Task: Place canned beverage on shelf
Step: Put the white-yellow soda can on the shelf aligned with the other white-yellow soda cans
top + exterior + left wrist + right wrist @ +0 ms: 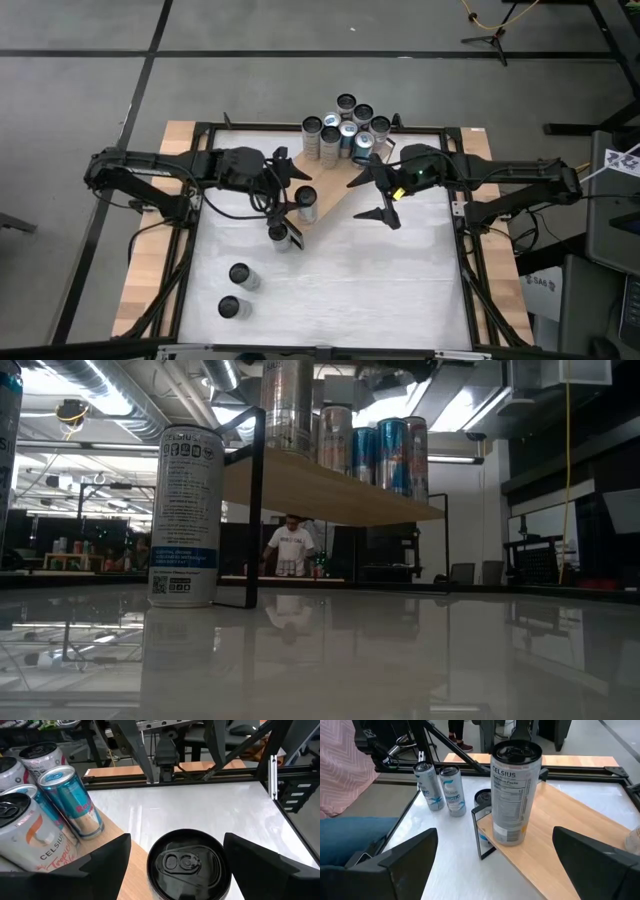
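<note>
The shelf (pixel 338 192), a light-brown board with black frame ends, lies slanted across the table's far middle. Several cans (pixel 342 125) stand clustered on its far end. A black-topped Celsius can (pixel 187 865) stands upright alone on its near end (pixel 516 795). My left gripper (pixel 294 184) is open at this can's top. Its fingers (pixel 107 857) stand on either side of the can with a gap showing only on the left. My right gripper (pixel 375 198) is open and empty to the can's right, above the table.
One can (pixel 280 235) stands on the table by the shelf's black frame end (pixel 481 832). Two more cans (pixel 236 290) stand near the front left; the one by the shelf shows large in the low view. A person stands in the room beyond (pixel 290 545).
</note>
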You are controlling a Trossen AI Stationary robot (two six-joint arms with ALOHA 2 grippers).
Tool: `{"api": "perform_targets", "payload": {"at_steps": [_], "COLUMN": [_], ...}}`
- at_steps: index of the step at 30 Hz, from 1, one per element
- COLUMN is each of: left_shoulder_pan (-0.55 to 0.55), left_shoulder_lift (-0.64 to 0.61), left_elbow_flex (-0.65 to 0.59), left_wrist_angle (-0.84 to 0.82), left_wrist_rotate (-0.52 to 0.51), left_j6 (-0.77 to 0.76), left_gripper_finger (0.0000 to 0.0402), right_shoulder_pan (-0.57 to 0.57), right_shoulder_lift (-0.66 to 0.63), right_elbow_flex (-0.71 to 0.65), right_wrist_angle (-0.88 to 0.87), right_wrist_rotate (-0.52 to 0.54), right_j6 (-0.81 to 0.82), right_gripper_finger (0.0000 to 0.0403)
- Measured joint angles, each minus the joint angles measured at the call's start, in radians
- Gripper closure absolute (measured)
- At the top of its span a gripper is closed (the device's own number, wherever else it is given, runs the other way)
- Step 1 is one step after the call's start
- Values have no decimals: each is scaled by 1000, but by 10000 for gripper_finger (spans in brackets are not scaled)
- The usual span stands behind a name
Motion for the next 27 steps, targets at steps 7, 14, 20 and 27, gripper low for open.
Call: {"api": "perform_targets", "payload": {"at_steps": [7,14,20,27], "left_shoulder_pan": [0,0,-1,-2], "left_shoulder_lift": [0,-3,-8,-9], "left_elbow_flex": [0,0,0,0], "left_wrist_angle": [-3,21,35,34], "left_wrist_rotate": [5,6,14,81], "left_j6": [-1,-2,-5,-21], "left_gripper_finger": [88,88,88,88], "right_shoulder_pan": [0,0,0,0], "right_shoulder_lift": [0,0,0,1], "right_elbow_flex": [0,0,0,0], "right_wrist_angle": [-18,-18,-22,-26], "right_wrist_rotate": [0,0,0,0], "right_j6": [0,0,0,0], "right_gripper_finger": [15,15,15,15]}}
